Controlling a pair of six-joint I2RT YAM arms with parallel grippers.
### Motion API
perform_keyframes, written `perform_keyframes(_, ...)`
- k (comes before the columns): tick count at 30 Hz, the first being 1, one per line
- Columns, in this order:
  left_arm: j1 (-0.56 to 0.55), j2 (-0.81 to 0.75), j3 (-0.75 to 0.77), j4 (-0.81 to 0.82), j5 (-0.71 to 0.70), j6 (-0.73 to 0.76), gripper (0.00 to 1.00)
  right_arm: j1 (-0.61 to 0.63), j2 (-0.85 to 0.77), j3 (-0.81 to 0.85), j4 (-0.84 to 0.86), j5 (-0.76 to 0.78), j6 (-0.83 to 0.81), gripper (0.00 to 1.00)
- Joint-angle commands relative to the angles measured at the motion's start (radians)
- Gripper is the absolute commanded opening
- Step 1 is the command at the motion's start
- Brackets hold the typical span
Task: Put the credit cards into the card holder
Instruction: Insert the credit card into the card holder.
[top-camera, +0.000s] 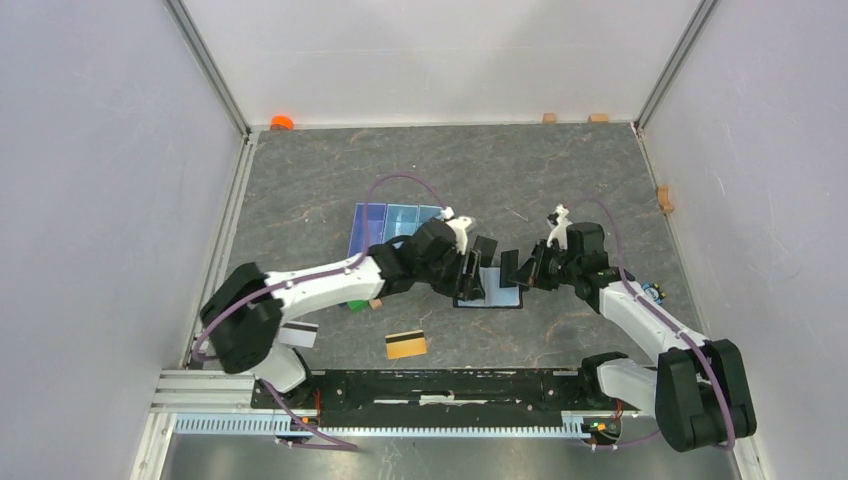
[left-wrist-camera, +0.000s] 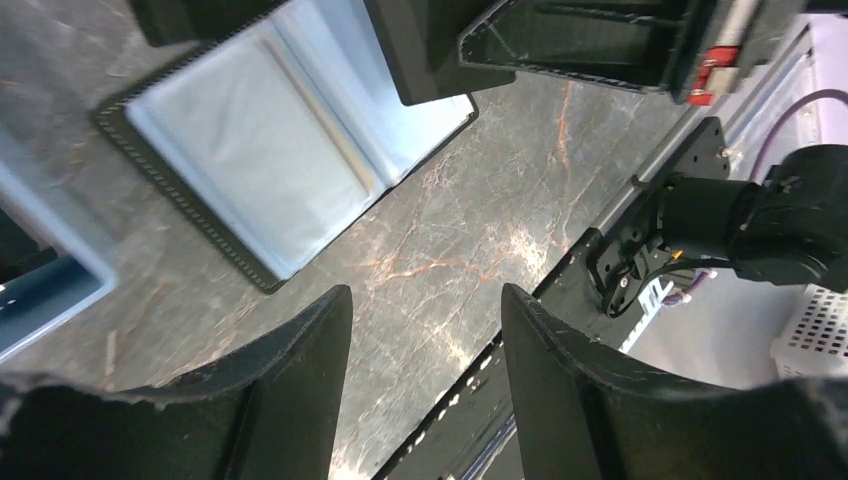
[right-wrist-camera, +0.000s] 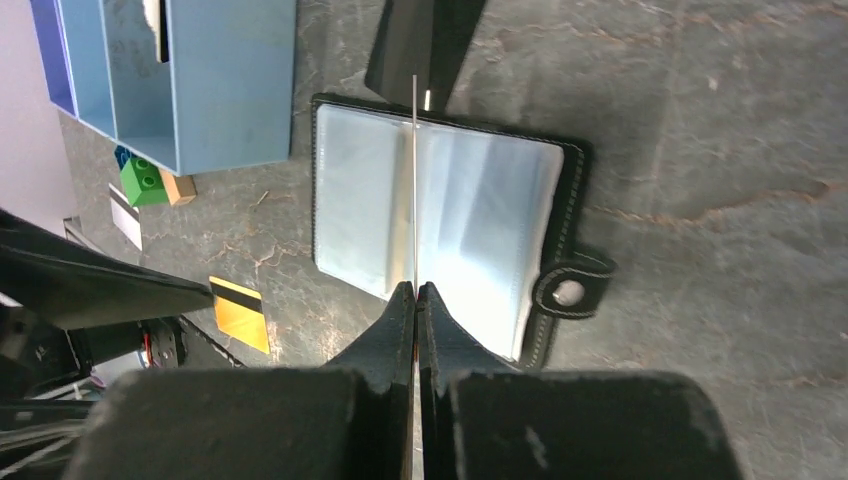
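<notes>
Pinching one of four credit cards (right-wrist-camera: 414, 180), the right tool (right-wrist-camera: 415, 290) overhangs one card holder (right-wrist-camera: 480, 210); left tool (left-wrist-camera: 425, 300) released.

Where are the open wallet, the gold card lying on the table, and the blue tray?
card holder (right-wrist-camera: 480, 215): right wrist view, on its light blue lining.
gold card (top-camera: 406, 344): top view, on its orange face.
blue tray (right-wrist-camera: 232, 80): right wrist view, on its broad light blue side.
</notes>
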Motion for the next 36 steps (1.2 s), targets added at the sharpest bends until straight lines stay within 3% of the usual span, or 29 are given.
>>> perform_keyframes(1,-0.032,0.113,0.073,0.095,-0.042,-0.091,0.64,-0.056,-0.055,-0.03,0.018,-0.053,0.001,0.0)
perform_keyframes(9,-0.021,0.28,0.11,0.079,-0.077,-0.067,0.65,-0.066,-0.056,-0.104,0.115,-0.133,0.06,0.0)
perform_keyframes(24,0.082,0.218,-0.008,0.079,-0.111,-0.056,0.66,-0.054,0.038,-0.167,0.301,-0.215,0.157,0.0)
perform_keyframes(36,0.09,0.239,-0.008,0.061,-0.11,-0.047,0.67,-0.014,0.109,-0.198,0.364,-0.216,0.201,0.0)
